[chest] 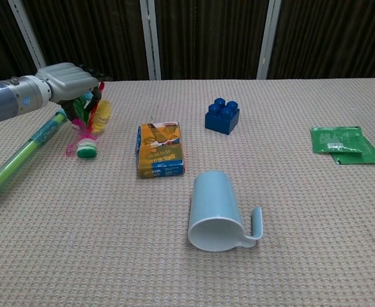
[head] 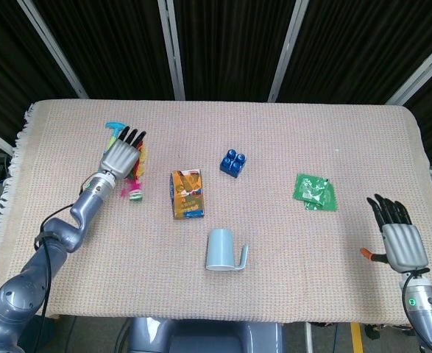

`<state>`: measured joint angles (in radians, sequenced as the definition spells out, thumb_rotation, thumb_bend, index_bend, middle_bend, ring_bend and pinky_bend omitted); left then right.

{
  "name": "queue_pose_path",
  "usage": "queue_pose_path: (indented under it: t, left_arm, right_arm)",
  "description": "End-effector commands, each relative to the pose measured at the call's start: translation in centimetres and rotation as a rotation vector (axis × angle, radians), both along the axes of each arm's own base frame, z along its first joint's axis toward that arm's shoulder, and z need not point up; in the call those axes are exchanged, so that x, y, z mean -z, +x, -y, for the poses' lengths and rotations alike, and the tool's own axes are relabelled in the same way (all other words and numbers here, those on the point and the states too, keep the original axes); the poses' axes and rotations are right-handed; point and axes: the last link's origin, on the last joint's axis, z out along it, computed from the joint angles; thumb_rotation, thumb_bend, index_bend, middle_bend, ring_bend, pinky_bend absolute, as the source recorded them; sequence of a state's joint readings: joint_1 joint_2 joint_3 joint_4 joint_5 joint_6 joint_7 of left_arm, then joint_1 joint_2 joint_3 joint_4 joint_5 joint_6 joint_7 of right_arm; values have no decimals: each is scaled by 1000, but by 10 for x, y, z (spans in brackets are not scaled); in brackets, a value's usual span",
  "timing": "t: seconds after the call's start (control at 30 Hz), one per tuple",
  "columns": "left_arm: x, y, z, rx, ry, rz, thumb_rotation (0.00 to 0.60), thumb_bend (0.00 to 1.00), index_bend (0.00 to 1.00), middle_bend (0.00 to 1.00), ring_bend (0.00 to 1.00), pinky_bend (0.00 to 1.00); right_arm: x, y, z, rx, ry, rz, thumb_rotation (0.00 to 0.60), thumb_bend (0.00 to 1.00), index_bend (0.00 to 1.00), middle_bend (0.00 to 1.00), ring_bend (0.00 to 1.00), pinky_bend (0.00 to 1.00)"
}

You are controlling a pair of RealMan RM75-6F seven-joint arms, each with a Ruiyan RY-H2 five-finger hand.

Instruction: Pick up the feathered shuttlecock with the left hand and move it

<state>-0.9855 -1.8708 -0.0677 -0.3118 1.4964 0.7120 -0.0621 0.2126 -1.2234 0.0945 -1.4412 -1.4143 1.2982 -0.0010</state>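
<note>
The left hand (head: 121,155) lies over the shuttlecock (chest: 88,132), which sits beside the green tube (chest: 21,158); whether its fingers grip the feathers I cannot tell; the right hand (head: 400,239) hovers spread and holds nothing.

shuttlecock (head: 135,184) feathers under left robot hand (head: 121,154)

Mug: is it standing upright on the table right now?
No, the light blue mug lies on its side on the cloth, its open mouth facing the chest camera and its handle out to the right.
</note>
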Motion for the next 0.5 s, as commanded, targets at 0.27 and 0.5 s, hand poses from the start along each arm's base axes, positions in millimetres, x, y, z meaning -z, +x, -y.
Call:
queue_pose_path:
  t: [0.27, 0.5]
  left_arm:
    - [-20, 14, 16, 160, -26, 117, 600, 306, 638, 0, 0, 0]
    - [-29, 38, 49, 284, -115, 150, 600, 300, 626, 0, 0, 0]
  right_arm:
    - [5, 1, -1, -2, 21, -8, 600, 50, 0, 0, 0, 0]
    - [3, 5, -4, -19, 10, -4, 600, 50, 0, 0, 0, 0]
